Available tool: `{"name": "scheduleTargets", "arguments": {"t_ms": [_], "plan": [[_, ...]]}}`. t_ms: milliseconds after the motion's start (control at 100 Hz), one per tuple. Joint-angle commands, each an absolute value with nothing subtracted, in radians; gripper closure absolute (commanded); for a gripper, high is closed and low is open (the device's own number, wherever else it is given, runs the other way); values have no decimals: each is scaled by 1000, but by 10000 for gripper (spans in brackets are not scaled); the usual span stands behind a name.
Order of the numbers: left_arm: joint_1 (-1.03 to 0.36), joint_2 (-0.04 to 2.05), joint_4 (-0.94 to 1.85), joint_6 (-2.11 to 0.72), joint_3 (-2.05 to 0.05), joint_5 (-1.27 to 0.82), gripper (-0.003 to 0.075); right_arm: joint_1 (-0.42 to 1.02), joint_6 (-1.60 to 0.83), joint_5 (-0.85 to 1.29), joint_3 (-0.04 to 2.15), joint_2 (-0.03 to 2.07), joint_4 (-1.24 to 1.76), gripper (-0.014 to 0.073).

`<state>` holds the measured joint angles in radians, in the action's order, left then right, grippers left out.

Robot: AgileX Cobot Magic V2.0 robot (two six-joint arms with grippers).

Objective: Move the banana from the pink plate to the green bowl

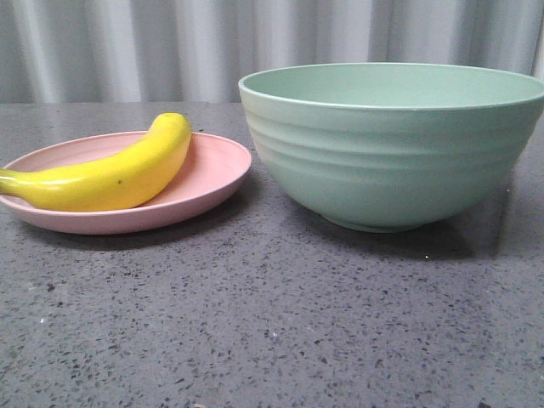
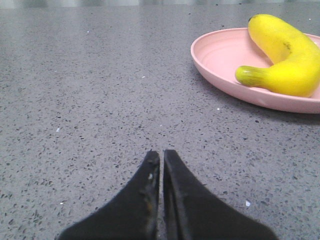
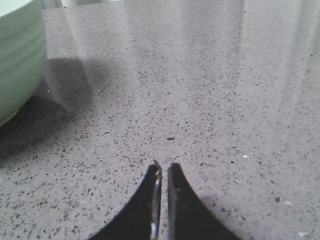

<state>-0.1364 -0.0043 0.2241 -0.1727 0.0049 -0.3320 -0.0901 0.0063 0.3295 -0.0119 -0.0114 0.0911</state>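
2 dishes on a grey speckled counter (image 1: 272, 323), just beside each other without touching. On the left, pale pink plate (image 1: 217, 161) carrying a glossy yellow banana (image 1: 119, 174), lying on its side, greenish stem toward the left rim. On the right, tall sage-green bowl (image 1: 391, 161) with ridged sides. Left hand (image 2: 161, 156) black, fingertips pressed together, clamped on nothing, low over bare counter near the plate. Right hand (image 3: 163, 169) likewise closed and holding nothing, near the bowl.
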Motion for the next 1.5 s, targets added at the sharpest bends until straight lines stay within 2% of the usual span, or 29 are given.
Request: {"name": "scheduleTargets", "arguments": {"t_ms": [0, 760, 1230, 1490], "plan": [[-134, -32, 230, -161, 14, -278, 741, -92, 0, 310, -33, -29, 81, 658], [-134, -32, 230, -161, 14, -276, 741, -92, 0, 310, -33, -29, 81, 658], [-134, -32, 230, -161, 14, 0, 741, -92, 0, 272, -33, -29, 63, 658], [-134, -32, 230, -161, 14, 0, 741, -92, 0, 238, -33, -29, -72, 658]]}}
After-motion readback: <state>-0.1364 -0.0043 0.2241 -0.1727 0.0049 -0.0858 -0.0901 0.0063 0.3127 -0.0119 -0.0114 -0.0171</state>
